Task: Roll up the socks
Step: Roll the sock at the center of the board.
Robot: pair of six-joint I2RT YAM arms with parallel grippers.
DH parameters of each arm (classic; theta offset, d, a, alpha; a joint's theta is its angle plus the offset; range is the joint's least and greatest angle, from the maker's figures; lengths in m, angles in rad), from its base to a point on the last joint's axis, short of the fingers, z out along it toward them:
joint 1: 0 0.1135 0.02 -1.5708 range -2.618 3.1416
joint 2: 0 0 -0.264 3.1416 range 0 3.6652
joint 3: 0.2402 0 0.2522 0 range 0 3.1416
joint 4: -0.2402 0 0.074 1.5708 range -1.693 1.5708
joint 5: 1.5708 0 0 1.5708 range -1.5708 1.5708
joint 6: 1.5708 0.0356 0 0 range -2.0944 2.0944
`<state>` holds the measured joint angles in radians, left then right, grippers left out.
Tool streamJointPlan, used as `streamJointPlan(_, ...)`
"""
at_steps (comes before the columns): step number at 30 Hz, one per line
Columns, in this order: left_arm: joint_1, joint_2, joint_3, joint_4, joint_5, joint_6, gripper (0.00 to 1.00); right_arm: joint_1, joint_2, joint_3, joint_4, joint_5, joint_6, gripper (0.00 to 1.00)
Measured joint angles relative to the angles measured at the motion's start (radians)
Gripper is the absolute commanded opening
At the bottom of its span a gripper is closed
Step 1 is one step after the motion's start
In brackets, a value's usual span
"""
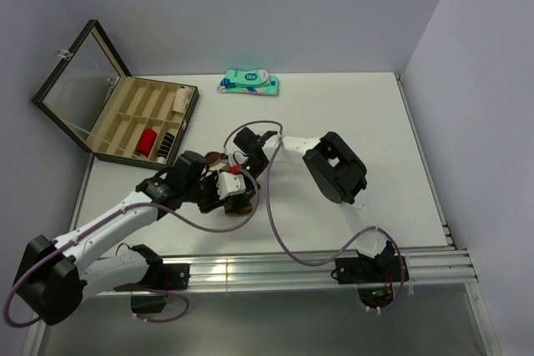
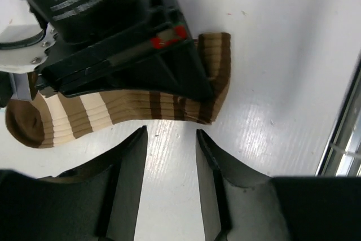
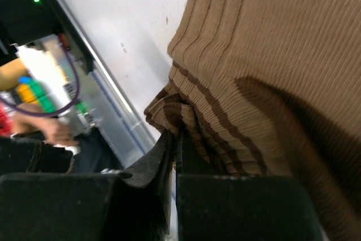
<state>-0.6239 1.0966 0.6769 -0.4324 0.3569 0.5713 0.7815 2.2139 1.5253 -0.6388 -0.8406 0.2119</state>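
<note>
1. We saw the sock point(image 2: 96, 111) lying on the white table point(image 2: 271, 55), toward its near middle, under both wrists; it was well apart from the box point(image 1: 188, 120) at the far left and the teal package point(image 1: 249, 82) at the far edge.
2. The sock was a ribbed knit; it was brown, with wide tan bands across it and thinner dark stripes toward one end; the other end was rounded and solid dark brown.
3. In the left wrist view it lay mostly flat and lengthwise across the picture; the striped end bent at a corner and stood off at an angle from the rest.
4. The right gripper point(image 3: 174, 139) sat on the sock from above; its fingers were pressed together on a bunched fold of the striped part, and the fabric puckered into small pleats at the tips.
5. The left gripper point(image 2: 171, 134) hovered well above the table just beside the sock's long edge; its fingers were spread apart with only bare table between them, and they touched no fabric that we could see.
6. In the top view the two grippers met over one spot, close together; the sock showed there only as a brown patch beneath them.
7. The box had its lid up; red, black and pale things lay in its compartments, too small for us to name.
</note>
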Motion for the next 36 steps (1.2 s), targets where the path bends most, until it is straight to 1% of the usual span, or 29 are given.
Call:
streamJointPlan(4, -0.076, -0.069, -0.048, 0.014, -0.035, 0.031, 0.47, -0.001, 0.031, 0.020, -0.026, -0.044, 0.039, 0.02)
streamJointPlan(7, -0.134, -0.068, -0.074, 0.051, -0.069, 0.037, 0.47, -0.001, 0.058, 0.045, -0.037, -0.072, 0.072, 0.02)
streamJointPlan(12, -0.283, -0.040, -0.129, 0.130, -0.150, 0.035, 0.48, -0.001, 0.082, 0.051, -0.028, -0.116, 0.140, 0.03)
streamJointPlan(13, -0.310, -0.034, -0.140, 0.143, -0.167, 0.035, 0.48, -0.001, 0.083, 0.051, -0.025, -0.119, 0.150, 0.06)
streamJointPlan(16, -0.362, -0.019, -0.165, 0.186, -0.206, 0.035, 0.49, -0.001, 0.083, 0.051, -0.006, -0.122, 0.182, 0.07)
streamJointPlan(18, -0.376, -0.014, -0.175, 0.219, -0.229, 0.037, 0.49, -0.001, 0.083, 0.051, 0.002, -0.122, 0.195, 0.08)
streamJointPlan(24, -0.386, 0.006, -0.217, 0.326, -0.293, 0.051, 0.50, -0.001, 0.085, 0.053, 0.017, -0.125, 0.215, 0.08)
streamJointPlan(30, -0.388, 0.030, -0.259, 0.393, -0.320, 0.080, 0.51, -0.001, 0.087, 0.053, 0.027, -0.127, 0.222, 0.09)
streamJointPlan(36, -0.392, 0.063, -0.266, 0.441, -0.329, 0.099, 0.50, -0.001, 0.089, 0.052, 0.042, -0.130, 0.232, 0.11)
